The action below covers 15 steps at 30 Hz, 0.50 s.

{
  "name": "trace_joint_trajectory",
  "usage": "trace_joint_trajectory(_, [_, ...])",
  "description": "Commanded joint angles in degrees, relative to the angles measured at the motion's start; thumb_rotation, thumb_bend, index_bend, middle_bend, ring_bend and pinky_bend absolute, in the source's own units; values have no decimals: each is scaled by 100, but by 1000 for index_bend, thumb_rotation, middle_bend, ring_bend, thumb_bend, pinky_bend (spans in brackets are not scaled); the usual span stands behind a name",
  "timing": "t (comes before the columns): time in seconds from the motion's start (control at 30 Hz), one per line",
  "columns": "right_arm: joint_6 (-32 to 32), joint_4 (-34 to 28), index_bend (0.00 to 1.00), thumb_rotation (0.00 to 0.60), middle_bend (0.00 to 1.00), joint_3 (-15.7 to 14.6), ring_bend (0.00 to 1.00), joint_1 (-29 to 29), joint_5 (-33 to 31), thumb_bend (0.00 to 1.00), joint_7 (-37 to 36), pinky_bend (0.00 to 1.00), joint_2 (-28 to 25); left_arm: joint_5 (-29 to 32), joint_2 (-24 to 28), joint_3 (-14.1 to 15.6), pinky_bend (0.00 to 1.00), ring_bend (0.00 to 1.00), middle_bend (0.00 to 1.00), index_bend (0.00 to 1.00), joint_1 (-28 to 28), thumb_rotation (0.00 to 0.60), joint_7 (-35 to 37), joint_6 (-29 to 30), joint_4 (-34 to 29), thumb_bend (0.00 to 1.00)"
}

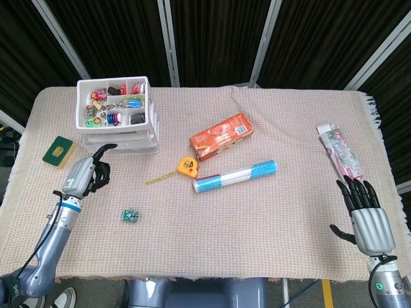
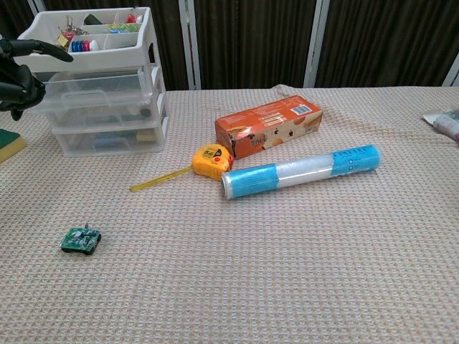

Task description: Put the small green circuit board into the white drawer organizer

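Left image edge cuts off left robot hand (image 2: 16, 68) in chest cam.

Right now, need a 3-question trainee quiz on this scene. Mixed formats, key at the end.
1. True or false: the left hand holds the small green circuit board.
2. Which lies closest to the yellow tape measure? A) green sponge B) orange box C) pink packet
3. Fill in: the white drawer organizer has small items in its ____ tray.

Key:
1. False; the board lies alone on the cloth.
2. B.
3. Top.
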<state>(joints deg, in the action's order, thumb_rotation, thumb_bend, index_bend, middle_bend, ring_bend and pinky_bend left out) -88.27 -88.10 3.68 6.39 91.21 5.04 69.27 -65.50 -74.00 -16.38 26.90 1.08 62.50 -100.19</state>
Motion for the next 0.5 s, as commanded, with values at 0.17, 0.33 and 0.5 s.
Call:
trace_joint_trajectory(0.17, [1, -6, 8, 600, 0, 0, 0, -2, -4, 11, -3, 0, -5, 1310, 429, -149, 647, 843, 857, 146, 429, 600, -2551, 384, -563, 920])
trace_joint_trajectory(0.33, [14, -9, 8, 600, 0, 0, 0, 2, -9, 11, -17, 0, -9, 2478, 435, -284, 652, 852, 867, 153, 786, 600, -3415, 429, -676, 920])
trace_joint_trajectory(0.5, [17, -16, 8, 600, 0, -3, 0, -1, -11, 13, -26, 0, -14, 3151, 375, -285, 654, 856, 872, 154, 1012, 600, -3778, 496, -646, 920])
